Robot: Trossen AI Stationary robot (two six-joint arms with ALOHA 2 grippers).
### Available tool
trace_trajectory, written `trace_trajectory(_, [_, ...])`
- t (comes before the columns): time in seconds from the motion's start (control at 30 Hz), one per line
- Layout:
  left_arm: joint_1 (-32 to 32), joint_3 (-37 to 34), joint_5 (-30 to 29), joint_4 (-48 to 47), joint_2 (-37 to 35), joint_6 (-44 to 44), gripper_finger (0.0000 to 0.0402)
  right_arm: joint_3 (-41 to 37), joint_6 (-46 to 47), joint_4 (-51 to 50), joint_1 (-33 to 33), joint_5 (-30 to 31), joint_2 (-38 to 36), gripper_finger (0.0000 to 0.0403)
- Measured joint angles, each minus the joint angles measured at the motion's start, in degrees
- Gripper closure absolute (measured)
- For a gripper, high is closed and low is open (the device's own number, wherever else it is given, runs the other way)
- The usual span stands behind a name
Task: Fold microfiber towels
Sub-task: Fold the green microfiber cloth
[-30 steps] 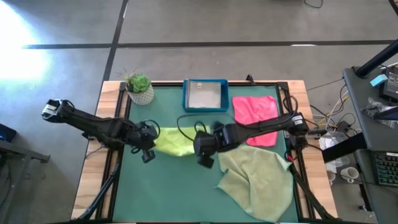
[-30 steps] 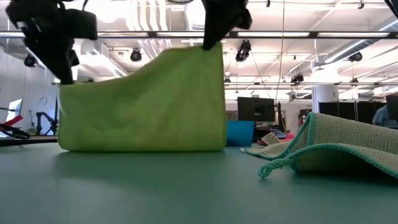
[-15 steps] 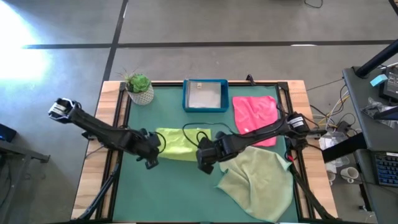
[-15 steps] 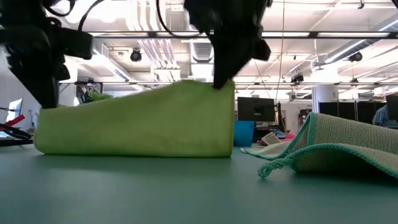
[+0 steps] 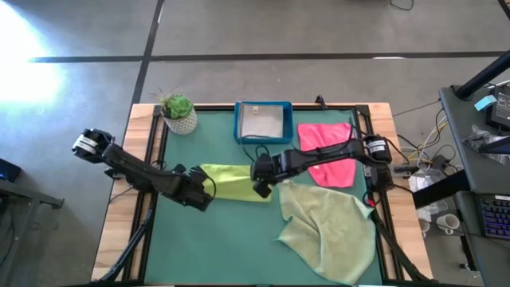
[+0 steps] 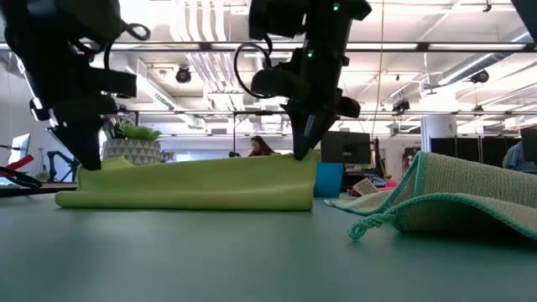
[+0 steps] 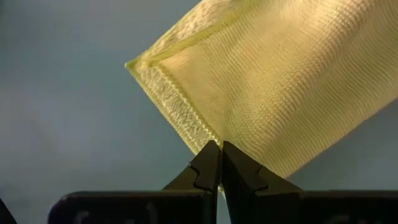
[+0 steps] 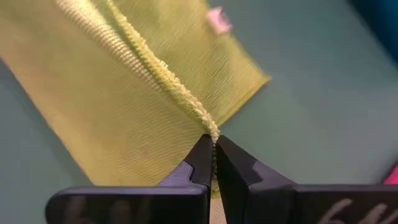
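Grippers, left and right, each pinch an edge of the lime towel lying folded on the table.

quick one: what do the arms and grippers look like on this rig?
Two black jointed arms, each with a pale silver-white joint module near the base. Looping black cables run along both. The left gripper and right gripper each have two dark, matte, wedge-shaped fingers tapering to narrow tips, on a flat black crossbar. Faint markings visible on the crossbars.
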Motion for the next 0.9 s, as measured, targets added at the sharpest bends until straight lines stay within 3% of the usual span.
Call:
trace_trajectory(0.2, [0.0,-0.1,-2.3,-0.1,2.3,-2.0,0.0402,-0.4,-5.1,1.4,-3.2,-0.5,0.0,0.0394])
trace_trajectory(0.33, [0.0,-0.1,-3.1,-0.2,2.7,-2.0,0.0402,-1.7,-7.7,4.6,-4.6,-4.5,0.0,0.0394])
trace_trajectory(0.9, [2.0,-0.2,-8.0,-3.3,2.5,-2.2,0.0402,-2.0,-10.5,6.8,-5.1,-4.1,5.2,0.0394])
